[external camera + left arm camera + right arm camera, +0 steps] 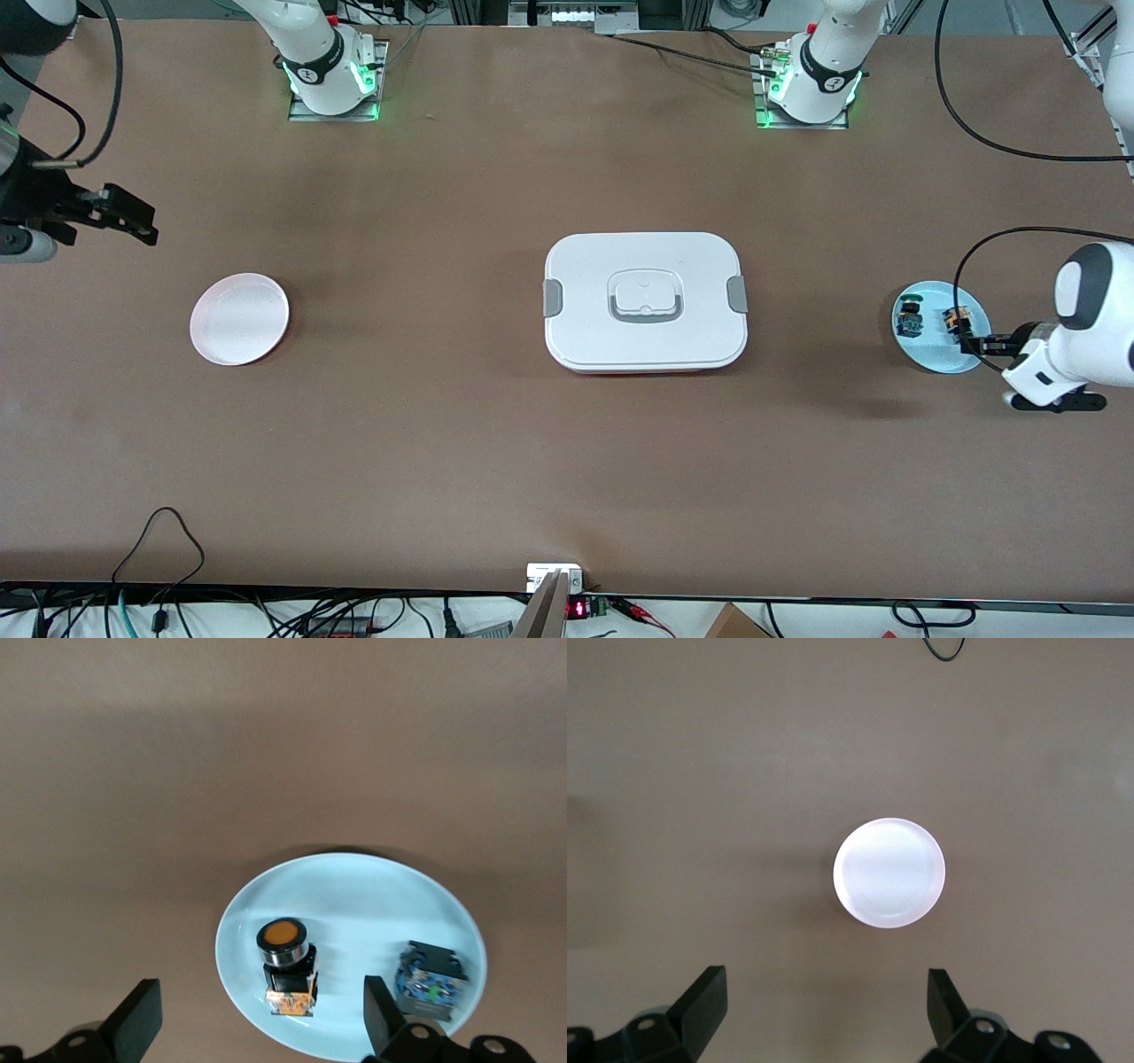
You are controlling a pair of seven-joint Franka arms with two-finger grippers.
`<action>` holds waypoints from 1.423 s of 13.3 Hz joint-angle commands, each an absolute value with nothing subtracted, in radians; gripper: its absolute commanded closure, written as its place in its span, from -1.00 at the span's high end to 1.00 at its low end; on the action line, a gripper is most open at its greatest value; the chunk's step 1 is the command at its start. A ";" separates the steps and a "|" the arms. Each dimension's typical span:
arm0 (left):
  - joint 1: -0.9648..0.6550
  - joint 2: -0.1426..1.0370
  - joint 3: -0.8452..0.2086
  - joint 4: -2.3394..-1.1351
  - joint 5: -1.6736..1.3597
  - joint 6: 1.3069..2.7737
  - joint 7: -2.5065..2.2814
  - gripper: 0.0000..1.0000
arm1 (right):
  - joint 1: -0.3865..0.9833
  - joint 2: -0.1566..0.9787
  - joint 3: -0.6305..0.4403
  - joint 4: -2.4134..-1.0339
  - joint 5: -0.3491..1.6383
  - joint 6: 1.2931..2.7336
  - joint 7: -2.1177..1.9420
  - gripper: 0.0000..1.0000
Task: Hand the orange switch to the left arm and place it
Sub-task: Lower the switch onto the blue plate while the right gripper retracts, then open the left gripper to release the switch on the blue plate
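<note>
The orange switch point(955, 321) lies on a light blue plate point(930, 350) at the left arm's end of the table. In the left wrist view the switch point(288, 967) shows its orange round cap and an orange-and-brass end. My left gripper point(973, 343) is open just above the plate. In its wrist view point(261, 1019) the switch lies close in front of the gap between the fingers, untouched. My right gripper point(124, 215) is open and empty, up in the air near the right arm's end of the table point(828, 1010). The white box point(645, 301) lies at the table's middle.
A similar black component with blue and green parts point(908, 317) lies on the same blue plate point(354, 904), beside the switch point(430, 979). An empty pale pink plate point(239, 319) sits toward the right arm's end and shows in the right wrist view point(889, 873).
</note>
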State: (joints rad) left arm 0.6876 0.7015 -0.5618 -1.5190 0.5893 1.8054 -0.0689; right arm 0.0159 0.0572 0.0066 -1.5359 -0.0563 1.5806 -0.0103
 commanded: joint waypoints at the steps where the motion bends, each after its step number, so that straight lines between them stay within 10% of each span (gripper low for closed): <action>1: 0.686 0.677 -0.621 -1.430 0.601 1.709 -0.048 1.00 | 0.003 0.069 0.003 -1.515 -0.035 1.528 -0.002 1.00; 8: 0.660 0.497 -0.759 -1.361 0.438 1.537 -0.003 1.00 | -0.006 0.022 0.005 -1.663 -0.034 1.601 -0.014 1.00; 11: 0.481 0.323 -0.540 -1.376 0.207 1.514 -0.002 1.00 | -0.003 -0.078 0.006 -1.839 -0.035 1.789 -0.014 1.00; 16: 0.128 0.189 -0.064 -1.489 -0.028 1.537 0.006 1.00 | -0.005 -0.060 0.006 -1.697 -0.043 1.548 -0.018 1.00; 19: 0.051 0.069 -0.006 -1.586 -0.040 1.580 0.018 1.00 | -0.006 -0.058 0.009 -1.675 -0.035 1.551 -0.015 1.00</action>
State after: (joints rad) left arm 0.0937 0.1896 -0.0431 -1.4776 -0.0222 1.5429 -0.0040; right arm 0.0014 -0.0685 0.0010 -1.7090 -0.0491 1.5697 -0.0101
